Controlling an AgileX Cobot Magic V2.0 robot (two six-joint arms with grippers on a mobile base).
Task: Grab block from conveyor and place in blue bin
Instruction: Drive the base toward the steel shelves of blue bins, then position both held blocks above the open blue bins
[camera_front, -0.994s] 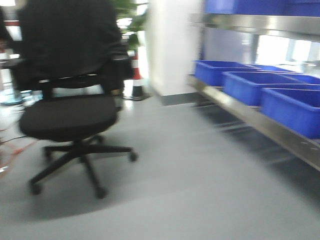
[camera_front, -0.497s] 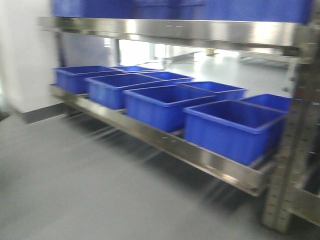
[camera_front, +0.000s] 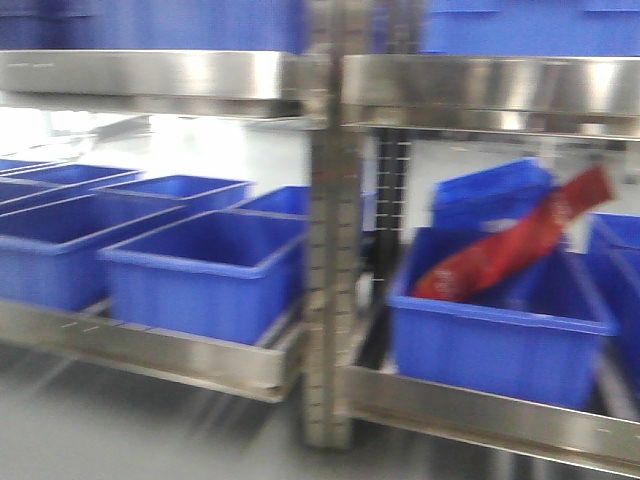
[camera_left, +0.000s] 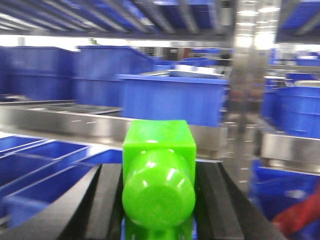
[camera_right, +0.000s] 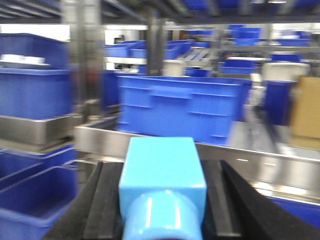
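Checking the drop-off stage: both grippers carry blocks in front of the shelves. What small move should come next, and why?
Probably bring the base to rest facing a blue bin before extending an arm: the front view is motion-blurred, the left gripper clamps a green block, the right gripper a light-blue block.

Bins (camera_front: 200, 275) on shelf (camera_front: 150, 345) L/R of post (camera_front: 330, 300)
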